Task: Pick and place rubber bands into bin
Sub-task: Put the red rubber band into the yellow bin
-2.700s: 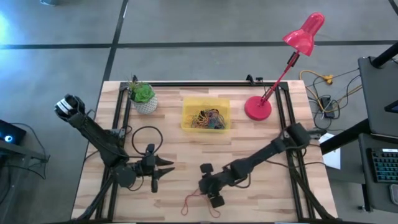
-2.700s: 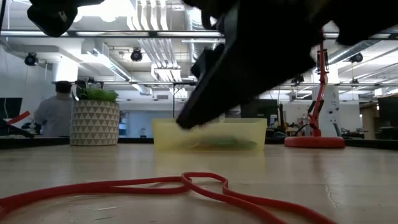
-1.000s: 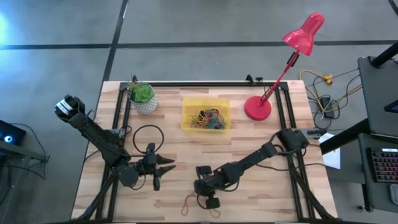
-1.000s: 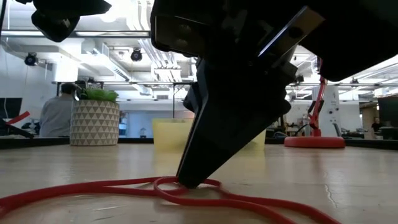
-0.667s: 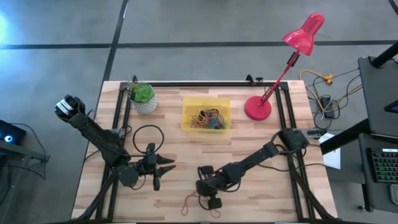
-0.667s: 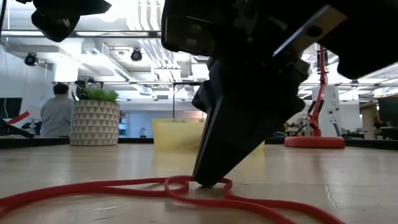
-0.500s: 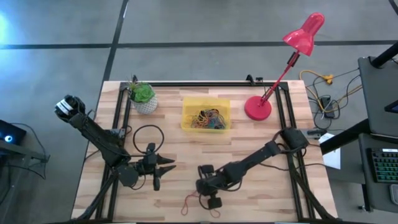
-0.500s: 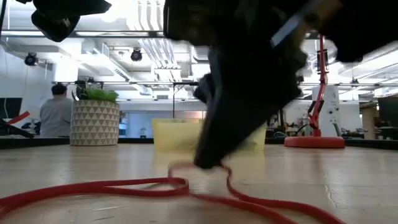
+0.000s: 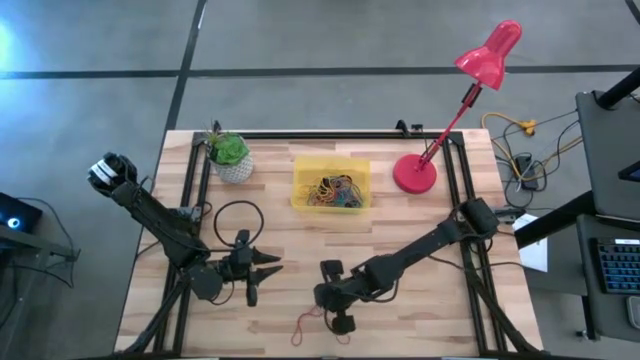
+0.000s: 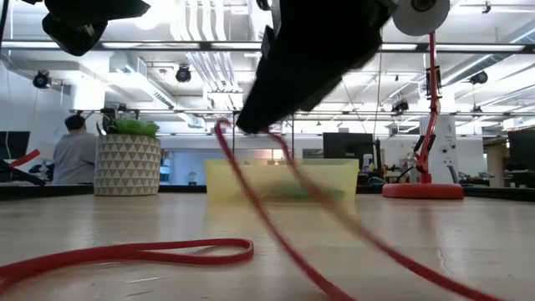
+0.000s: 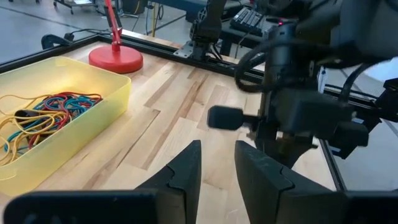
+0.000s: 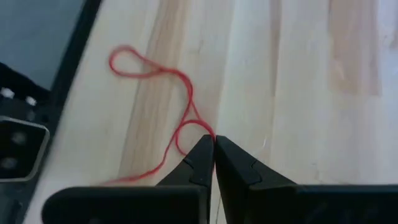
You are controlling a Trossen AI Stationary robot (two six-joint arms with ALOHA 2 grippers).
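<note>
Red is the colour that matters here: from the high view, a long red rubber band [image 9: 312, 321] trails on the wooden desk [image 9: 420, 230] near its front edge, with the right claw [image 9: 326, 302] just over its upper end. The left claw [image 9: 268, 270] waits near the front left, pointing toward the middle, beside a thin black cable loop [image 9: 235, 222]. The yellow bin [image 9: 331, 163] sits well apart toward the back, between a white plant pot [image 9: 232, 160] and a red lamp [image 9: 440, 140], with a tangle of bands [image 9: 335, 192] already inside.

In the low view the band [image 10: 251, 205] hangs in a slack loop from the dark fingers above, its strands rising off the wood and a second red band lying flat on it.

The left wrist view shows that arm's own fingers [image 11: 186, 171] narrowly apart with nothing between them — idle — and the bin's contents [image 11: 43, 112] off to one side.

The right wrist view shows its fingers pinched tight on the red strand [image 12: 180, 118], which curls away over the planks.

Judging from this, the lift should go high enough for the dangling tail to clear the bin's wall before travelling — and slowly, since such a floppy loop could snag or slip.
</note>
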